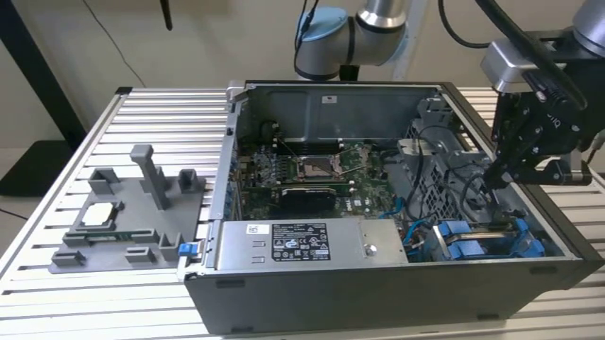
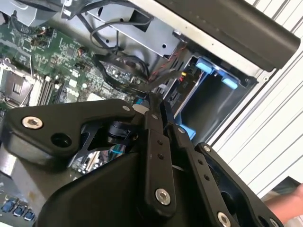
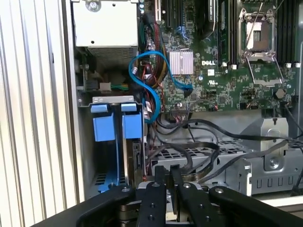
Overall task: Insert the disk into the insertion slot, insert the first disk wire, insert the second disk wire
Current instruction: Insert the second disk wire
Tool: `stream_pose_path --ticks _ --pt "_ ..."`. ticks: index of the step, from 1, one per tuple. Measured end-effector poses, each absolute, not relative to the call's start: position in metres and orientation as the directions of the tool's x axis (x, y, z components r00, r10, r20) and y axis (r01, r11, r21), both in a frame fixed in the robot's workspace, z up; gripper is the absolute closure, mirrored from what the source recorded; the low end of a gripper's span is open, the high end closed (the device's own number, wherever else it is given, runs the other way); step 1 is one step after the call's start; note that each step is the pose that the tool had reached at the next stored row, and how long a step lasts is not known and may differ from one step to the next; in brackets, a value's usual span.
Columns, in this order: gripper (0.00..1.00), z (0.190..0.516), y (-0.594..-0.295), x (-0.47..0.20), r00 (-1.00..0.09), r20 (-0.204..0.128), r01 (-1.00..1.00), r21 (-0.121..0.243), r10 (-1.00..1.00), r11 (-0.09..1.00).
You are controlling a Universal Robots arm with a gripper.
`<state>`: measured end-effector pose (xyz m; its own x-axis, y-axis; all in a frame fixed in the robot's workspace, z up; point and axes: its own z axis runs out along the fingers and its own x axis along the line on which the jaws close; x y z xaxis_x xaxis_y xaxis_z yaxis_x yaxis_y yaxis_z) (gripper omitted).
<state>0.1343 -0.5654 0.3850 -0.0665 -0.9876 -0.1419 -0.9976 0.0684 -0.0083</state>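
On the worktop's left part stands a grey fixture (image 1: pixel 127 219); the open case (image 1: pixel 378 212) takes the middle and right. The slot (image 1: pixel 482 241) – the bay with blue fittings – sits in the case's near right corner and already holds the disk. Above it hangs the gripper (image 1: pixel 506 173), fingers (image 3: pixel 158 189) together, holding a dark cable near its end. Loose cables (image 3: pixel 199 156) lie just beside the slot – I judge they could snag the fingers.
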Motion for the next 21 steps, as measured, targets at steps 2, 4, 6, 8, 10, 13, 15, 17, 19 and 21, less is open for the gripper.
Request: stream_pose_path --ticks 2,4,6,8,10,13,15,17,19,21 --pt "1.00 0.385 -0.566 0.129 -0.067 -0.142 -0.998 -0.008 -0.988 0.068" --pt "1.00 0.385 -0.567 0.125 -0.067 -0.142 -0.998 -0.008 -0.988 0.068" --pt "1.00 0.385 -0.567 0.124 -0.067 -0.142 -0.998 -0.007 -0.988 0.068" --pt "1.00 0.384 -0.567 0.124 -0.067 -0.142 -0.998 -0.006 -0.988 0.068" --pt "1.00 0.383 -0.567 0.123 -0.067 -0.141 -0.998 -0.004 -0.988 0.068" --pt "1.00 0.381 -0.568 0.123 -0.068 -0.139 -0.998 0.001 -0.988 0.069" --pt "1.00 0.379 -0.568 0.123 -0.068 -0.137 -0.998 0.004 -0.988 0.068" --pt "1.00 0.377 -0.568 0.123 -0.069 -0.136 -0.998 0.007 -0.988 0.069" --pt "1.00 0.375 -0.569 0.123 -0.069 -0.135 -0.998 0.008 -0.989 0.068" --pt "1.00 0.374 -0.569 0.123 -0.069 -0.134 -0.998 0.009 -0.989 0.068"
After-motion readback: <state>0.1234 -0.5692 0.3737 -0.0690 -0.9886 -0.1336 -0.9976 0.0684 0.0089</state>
